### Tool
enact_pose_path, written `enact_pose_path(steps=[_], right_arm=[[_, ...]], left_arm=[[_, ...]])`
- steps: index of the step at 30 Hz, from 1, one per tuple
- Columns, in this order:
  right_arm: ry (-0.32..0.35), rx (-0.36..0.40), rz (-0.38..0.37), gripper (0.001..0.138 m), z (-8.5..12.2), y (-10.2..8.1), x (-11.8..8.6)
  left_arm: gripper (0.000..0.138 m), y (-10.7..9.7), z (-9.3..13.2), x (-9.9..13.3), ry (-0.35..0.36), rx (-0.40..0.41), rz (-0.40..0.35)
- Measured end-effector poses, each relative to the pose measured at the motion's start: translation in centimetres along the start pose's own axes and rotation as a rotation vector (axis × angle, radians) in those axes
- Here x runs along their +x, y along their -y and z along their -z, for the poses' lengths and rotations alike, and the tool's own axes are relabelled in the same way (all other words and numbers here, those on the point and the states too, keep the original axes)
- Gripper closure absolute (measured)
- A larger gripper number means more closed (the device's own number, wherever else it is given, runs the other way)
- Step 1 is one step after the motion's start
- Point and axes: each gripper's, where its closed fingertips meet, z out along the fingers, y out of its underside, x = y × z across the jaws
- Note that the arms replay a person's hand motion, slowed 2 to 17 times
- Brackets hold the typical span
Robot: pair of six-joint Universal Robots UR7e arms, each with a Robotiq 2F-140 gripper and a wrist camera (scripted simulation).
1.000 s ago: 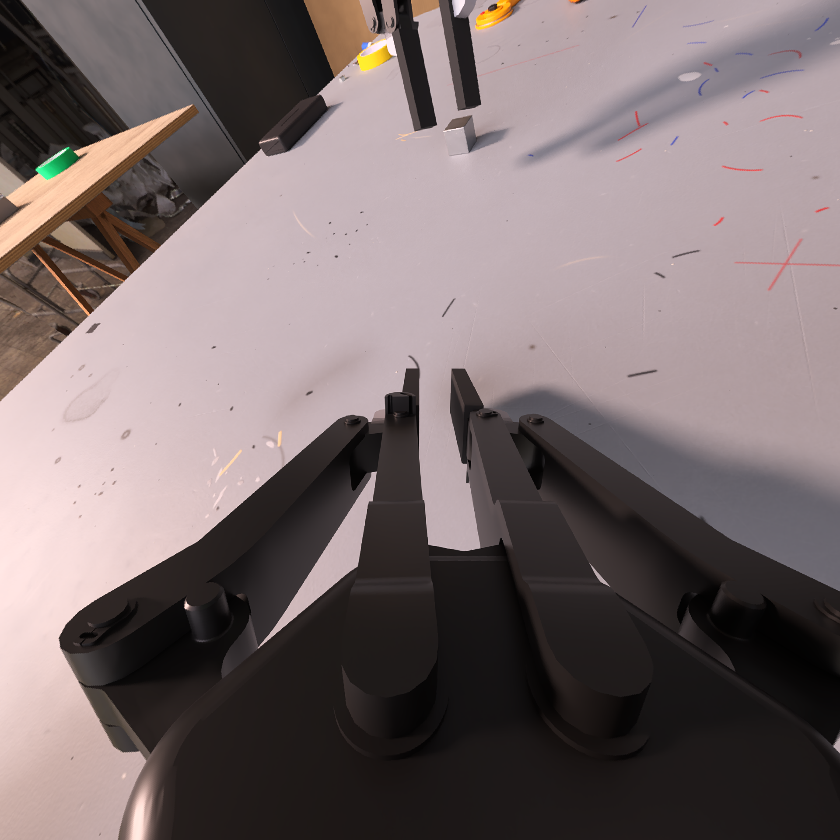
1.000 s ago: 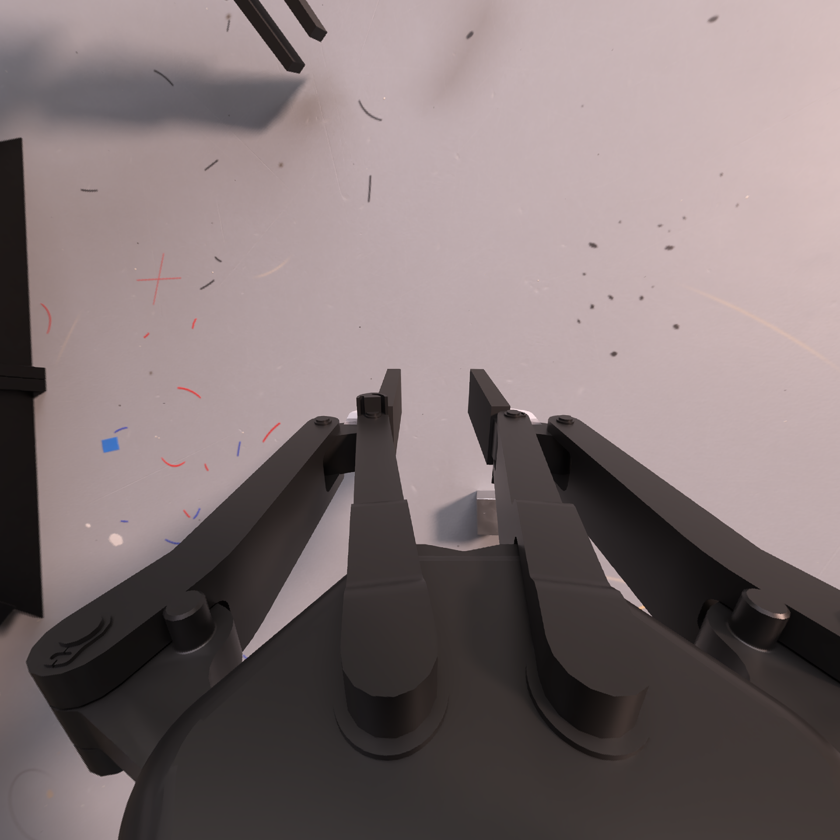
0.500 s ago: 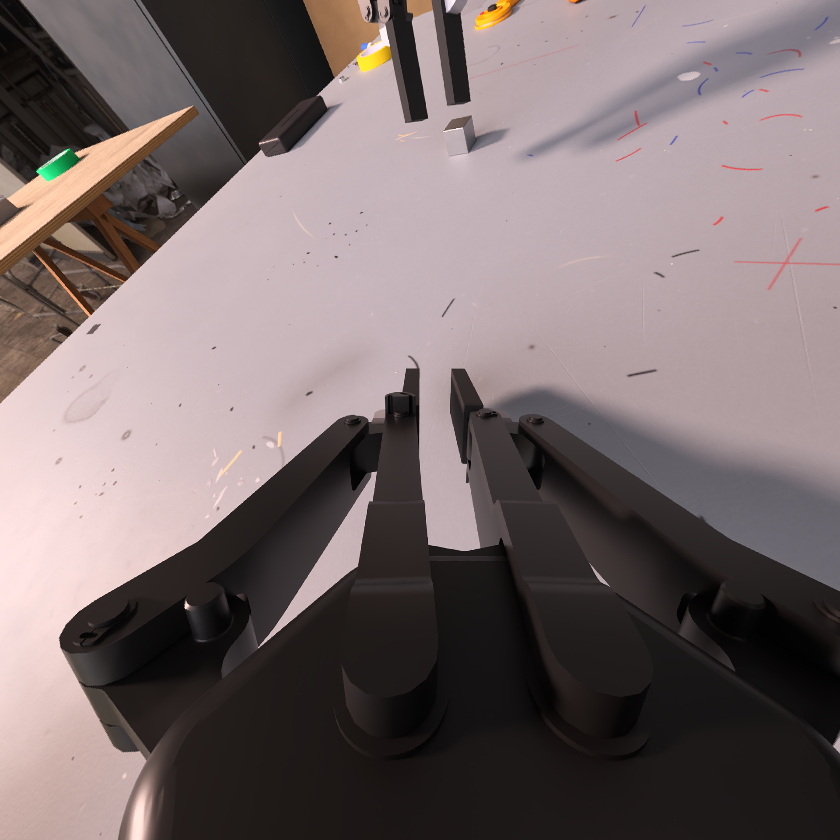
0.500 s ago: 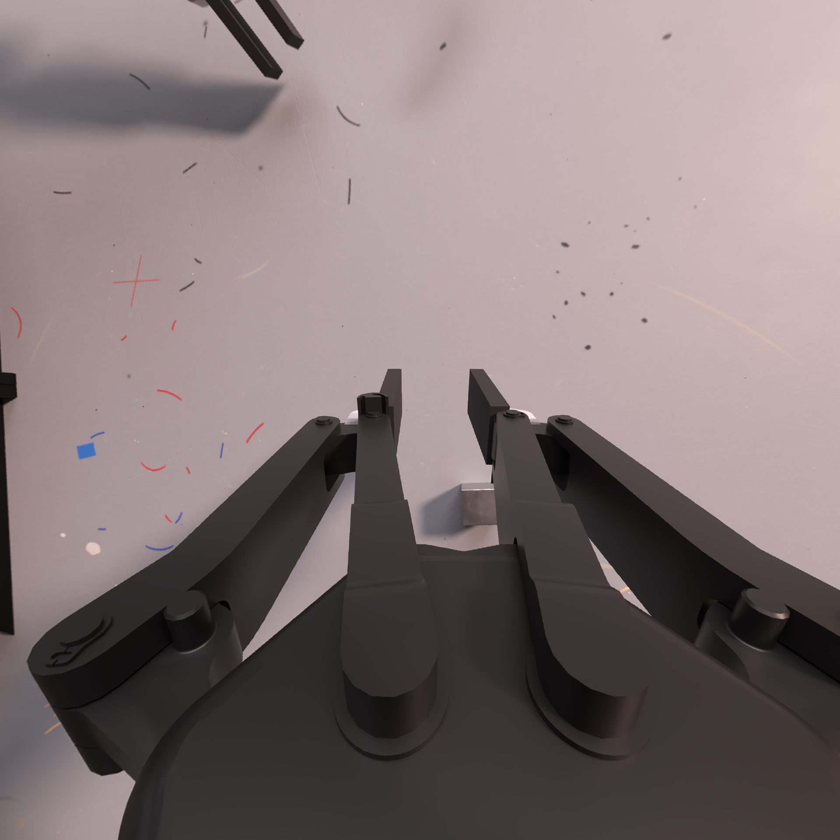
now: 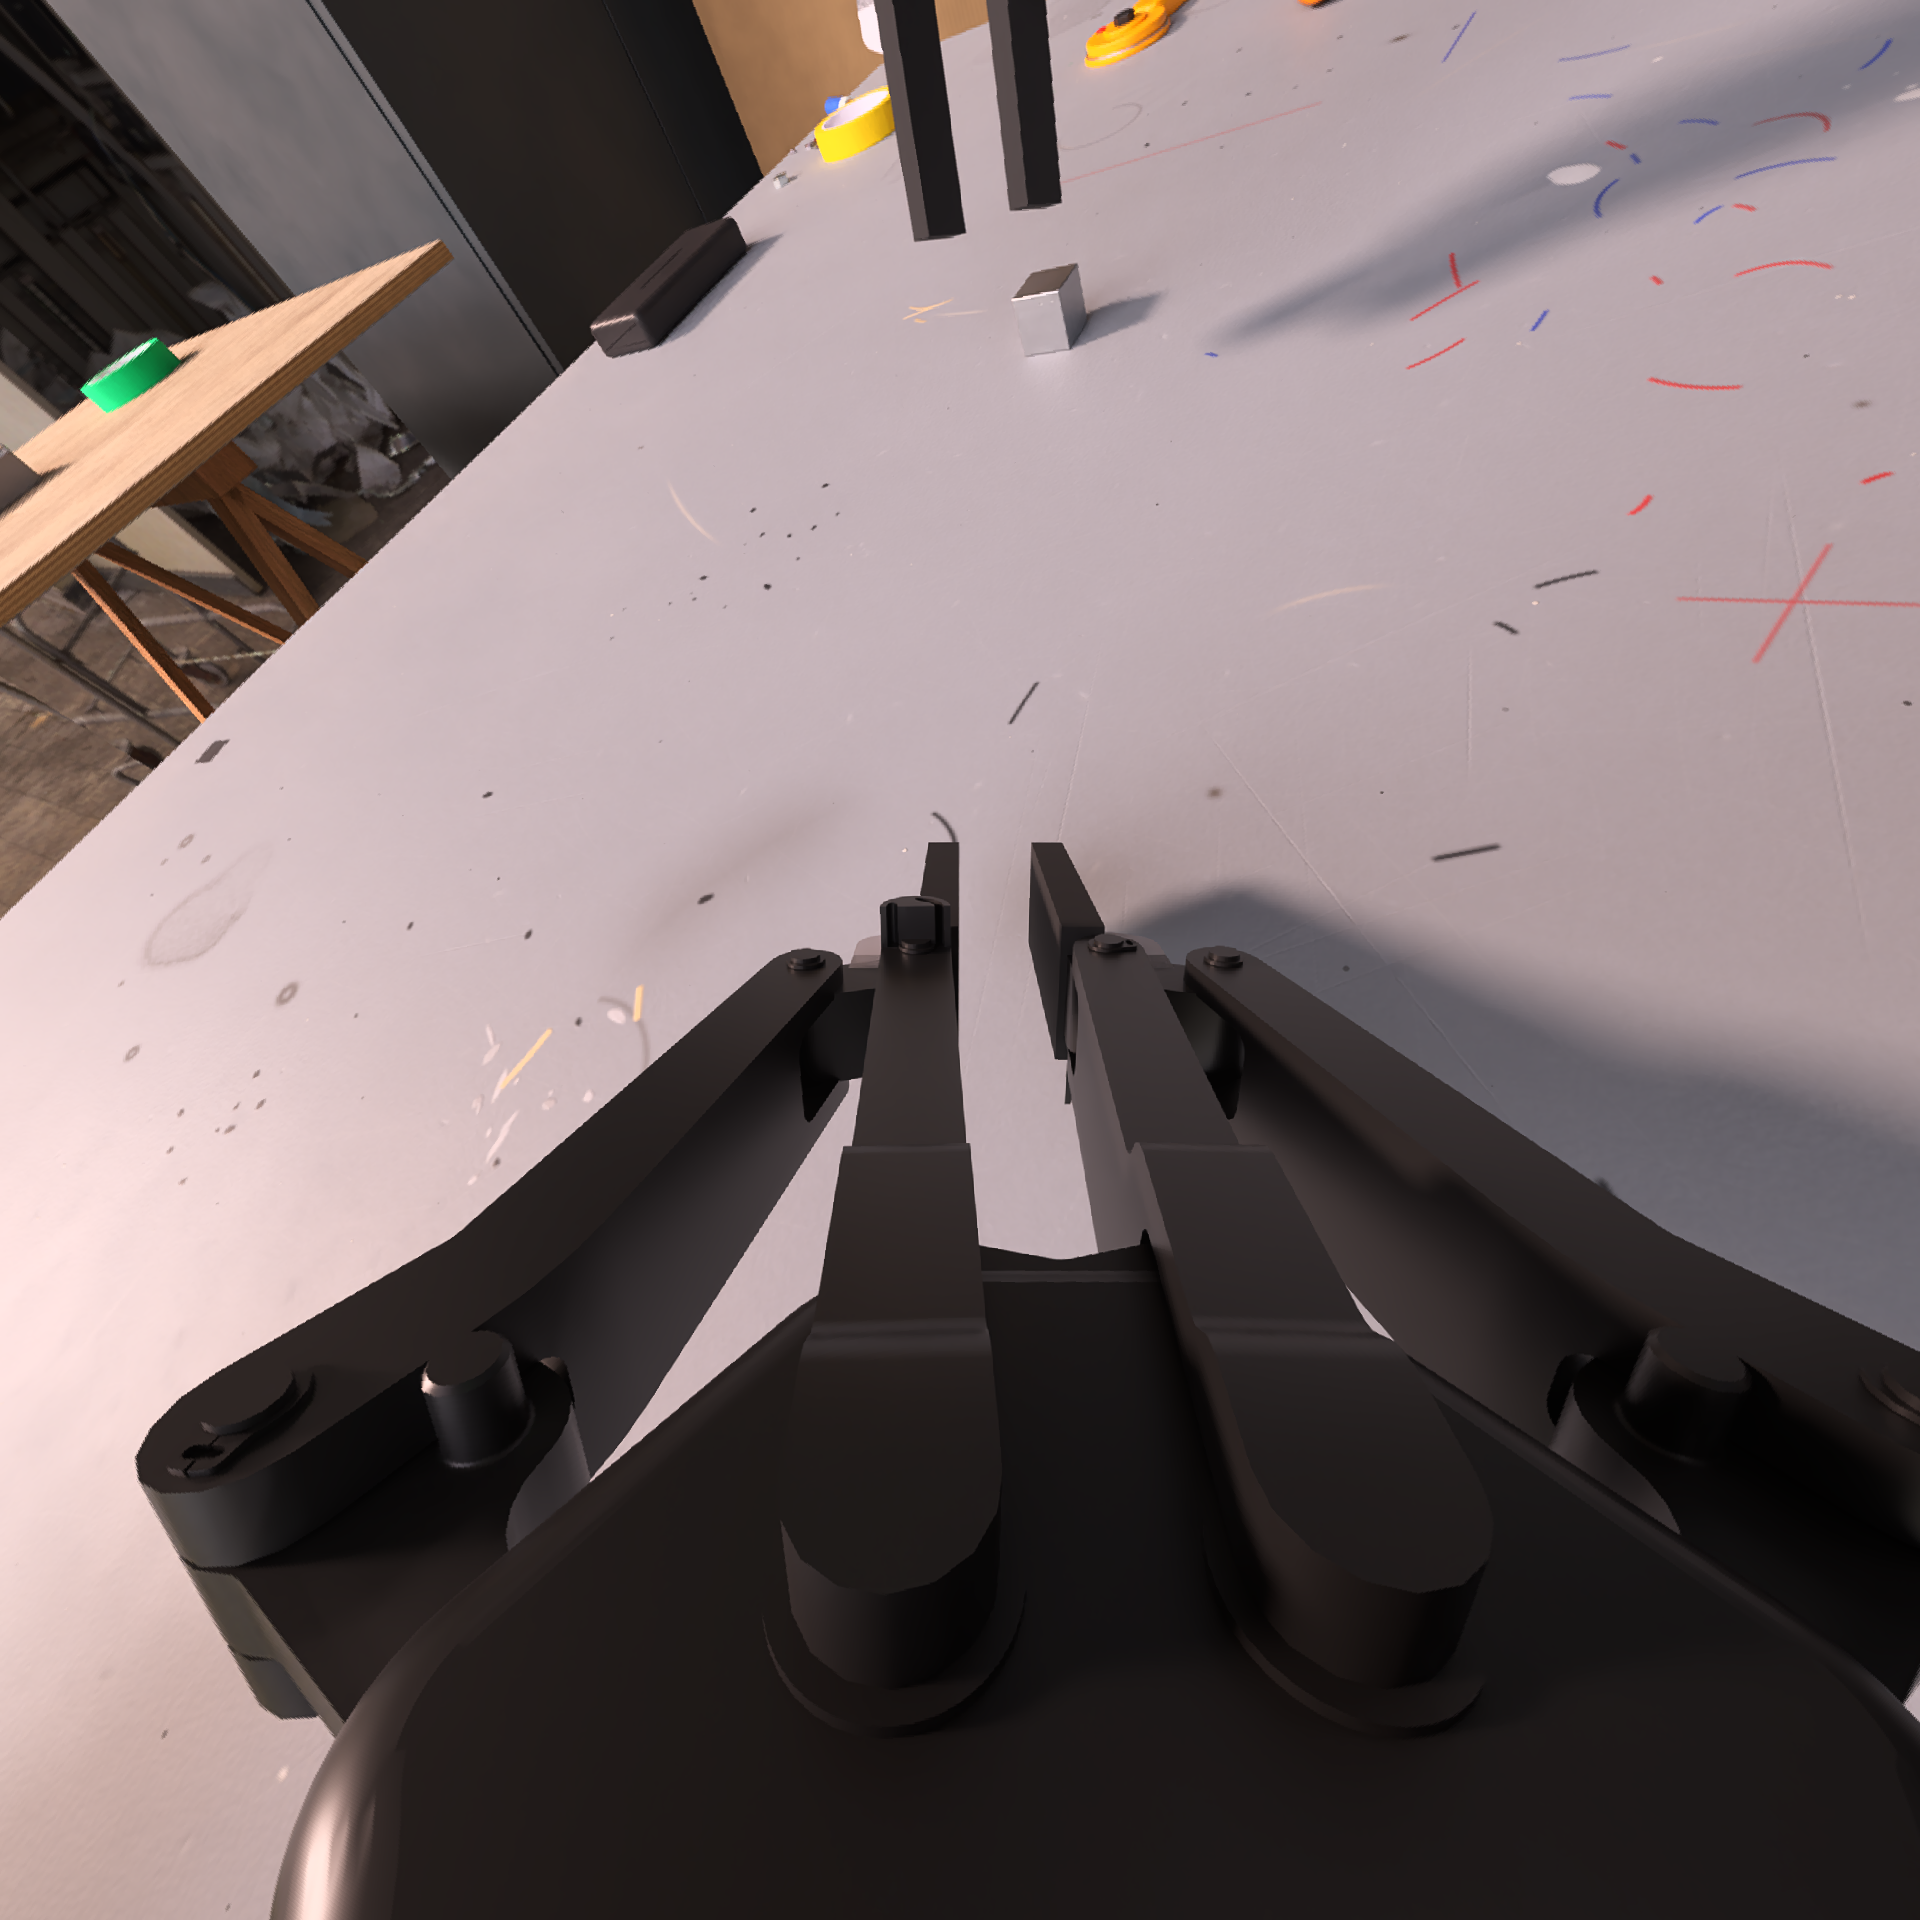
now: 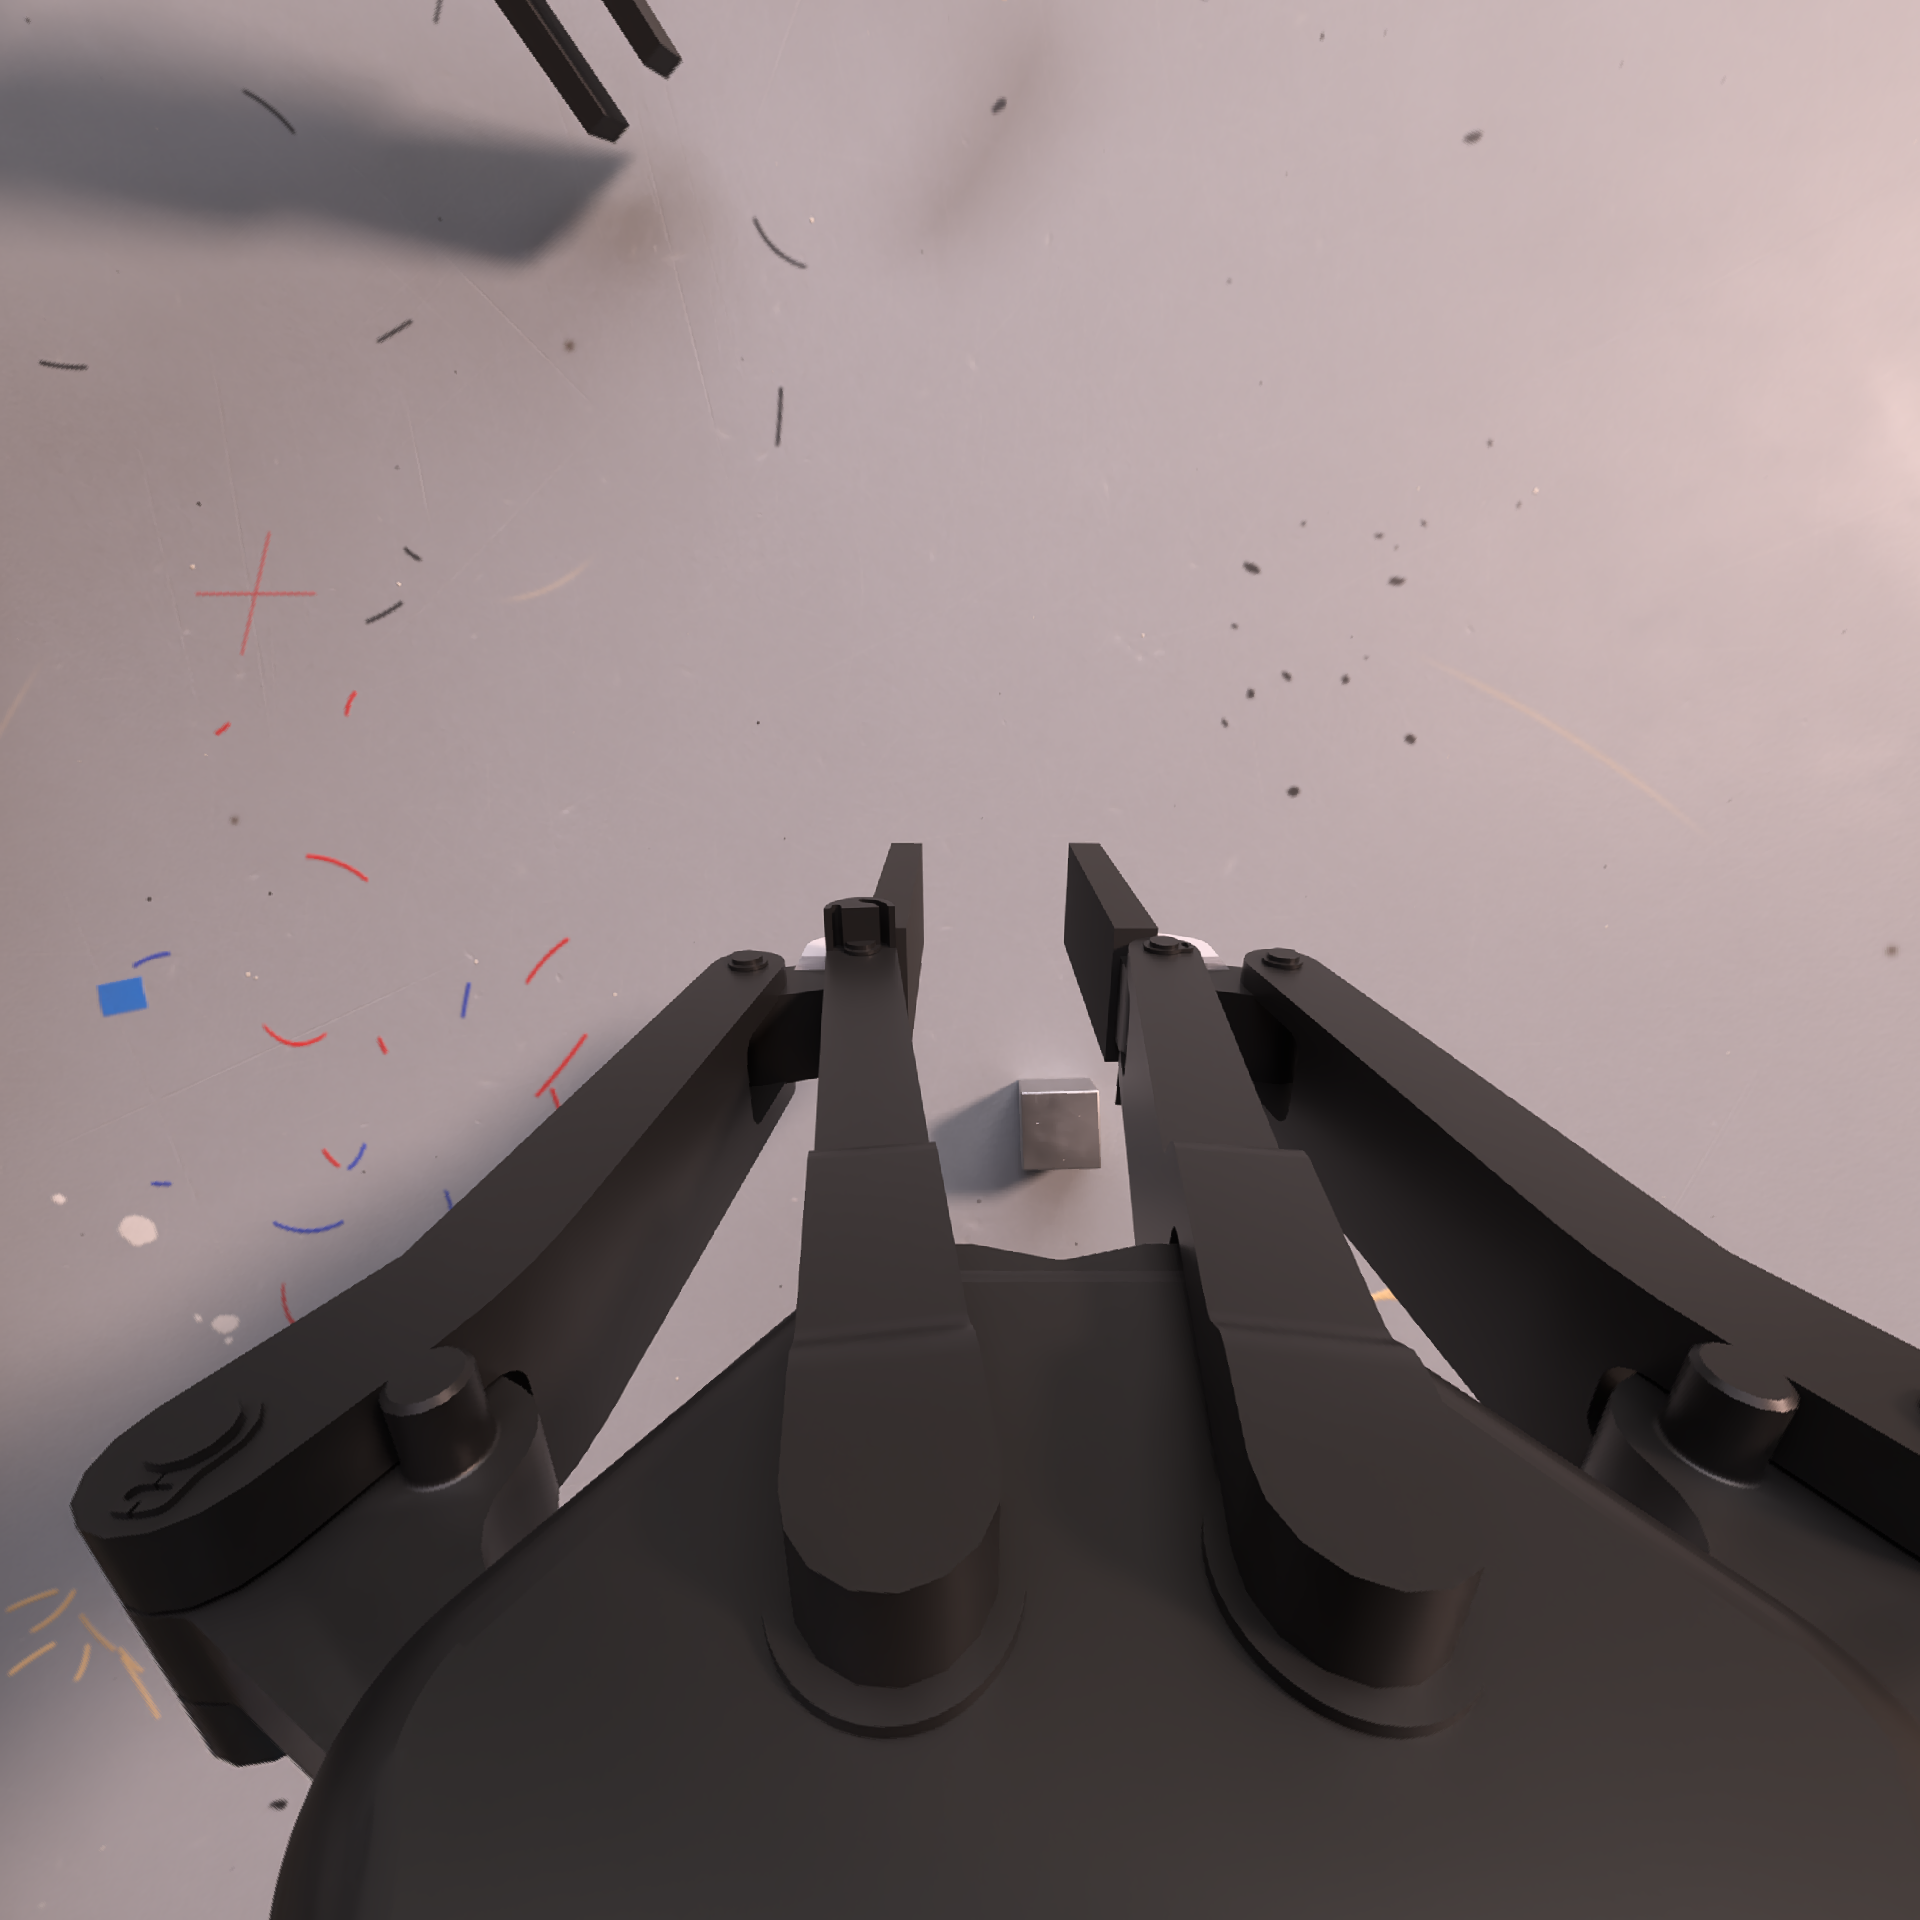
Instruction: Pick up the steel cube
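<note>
Steel cube [image 6: 1059, 1125]: you see a small brushed-metal block, dull grey with a brighter face in the left wrist view [image 5: 1048, 310], sitting flat on the grey table [image 5: 935, 582], casting a short shadow. In the right wrist view it lies below the right gripper [image 6: 994, 883], nearer the right-hand finger, and nothing touches it. That gripper's jaws stand parted and empty.

Only your left wrist view shows the surroundings: a black block [image 5: 668, 287] near the table's edge, a yellow tape roll [image 5: 854, 123] farther back, and a green roll [image 5: 131, 373] on a separate wooden table [image 5: 208, 416]. It also shows the right gripper's fingers [image 5: 930, 125] hanging above the cube, clear of it. The left gripper [image 5: 994, 862] hovers well apart from the cube, jaws narrowly parted, holding nothing.

Being a cube, it has no long axis; in the right wrist view its edges run roughly square with the frame.
</note>
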Motion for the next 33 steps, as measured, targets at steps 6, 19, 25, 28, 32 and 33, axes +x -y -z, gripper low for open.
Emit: enact_pose_path(steps=[6,19,25,28,32,33], right_arm=[[-0.025,0.141,0.003,0.104,1.2,2.5,0.1],[-0.09,-0.093,0.049,0.104,-0.2,-0.9,1.2],[-0.063,0.084,-0.007,0.097,0.2,1.5,0.9],[0.009,0.075,-0.053,0.097,0.1,1.0,0.3],[0.0,0.009,-0.042,0.097,-0.3,-0.3,0.7],[-0.011,0.003,-0.03,0.096,-0.3,-0.3,0.8]], left_arm=[[0.12,0.0,0.0,0.0,0.002,0.001,-0.004],[0.12,0.0,0.0,0.0,0.002,0.001,-0.002],[0.12,0.0,0.0,0.0,0.005,0.002,-0.008],[0.12,0.0,0.0,0.0,0.004,0.001,-0.007],[0.12,0.0,0.0,0.0,0.003,0.001,-0.005],[0.12,0.0,0.0,0.0,0.003,0.001,-0.005]])
